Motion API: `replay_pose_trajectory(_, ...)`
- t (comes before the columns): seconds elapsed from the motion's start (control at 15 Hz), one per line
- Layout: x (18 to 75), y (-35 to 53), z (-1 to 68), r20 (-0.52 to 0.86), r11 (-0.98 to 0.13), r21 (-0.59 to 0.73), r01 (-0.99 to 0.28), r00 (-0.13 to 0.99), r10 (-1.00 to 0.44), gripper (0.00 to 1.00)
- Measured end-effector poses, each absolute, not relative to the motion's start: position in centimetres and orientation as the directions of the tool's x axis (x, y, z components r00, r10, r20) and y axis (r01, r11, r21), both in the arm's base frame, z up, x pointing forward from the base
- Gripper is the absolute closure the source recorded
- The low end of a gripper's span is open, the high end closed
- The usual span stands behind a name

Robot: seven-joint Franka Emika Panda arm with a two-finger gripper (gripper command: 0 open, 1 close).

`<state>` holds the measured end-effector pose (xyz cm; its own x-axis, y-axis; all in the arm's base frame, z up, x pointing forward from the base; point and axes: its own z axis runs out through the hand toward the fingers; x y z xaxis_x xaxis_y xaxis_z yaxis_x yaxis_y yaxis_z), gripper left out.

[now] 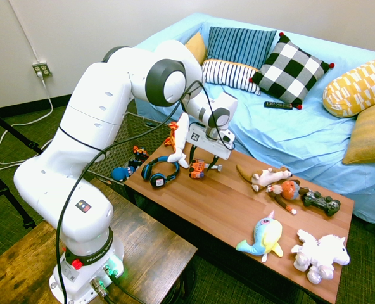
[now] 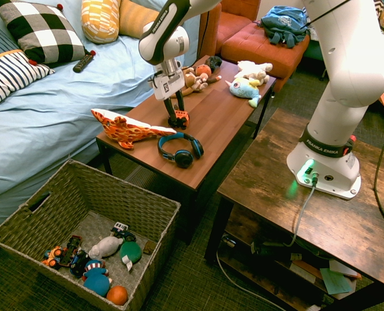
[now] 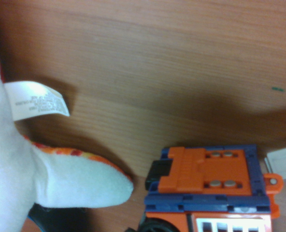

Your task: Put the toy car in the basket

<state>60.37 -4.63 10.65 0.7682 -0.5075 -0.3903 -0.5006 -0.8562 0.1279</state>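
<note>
One wooden table (image 2: pixel 224 120) anchors everything: the basket (image 2: pixel 82 188) sits on the floor below its end, the headphones (image 2: pixel 181 149) lie near that end, and the toy car (image 2: pixel 180 118) rests on top between the gripper's (image 2: pixel 177 116) spread, unclenched fingers.
</note>
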Motion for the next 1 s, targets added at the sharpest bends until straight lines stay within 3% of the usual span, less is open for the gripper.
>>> replay_pose_trajectory(0.67, 60.9, -5.5, 11.9, -0.374, -0.848, 0.128, -0.514, 0.767, -0.521, 1.0)
replay_pose_trajectory(1.0, 59.7, -2.3, 20.2, -0.303, -0.862, 0.059, -0.503, 0.814, -0.496, 1.0)
